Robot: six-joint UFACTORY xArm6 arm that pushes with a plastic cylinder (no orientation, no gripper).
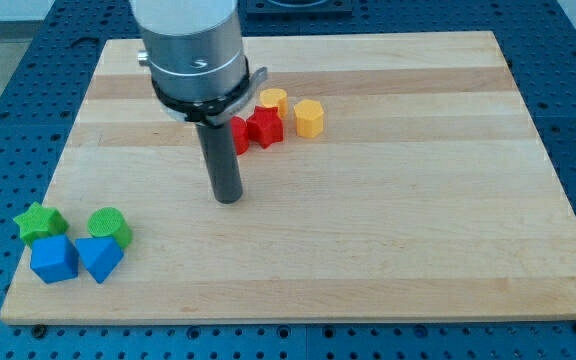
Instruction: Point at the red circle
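The red circle (239, 135) lies on the wooden board (388, 200) near the view's top middle, partly hidden behind my rod. A red star (265, 127) touches it on its right. My tip (228, 198) rests on the board just below the red circle, a short way toward the view's bottom and slightly left. It touches no block.
A yellow cylinder (273, 100) sits behind the red star and a yellow hexagon (309, 118) right of the red blocks. At the view's bottom left are a green star (39, 222), a green cylinder (109, 225), a blue cube (54, 259) and a blue triangle (99, 257).
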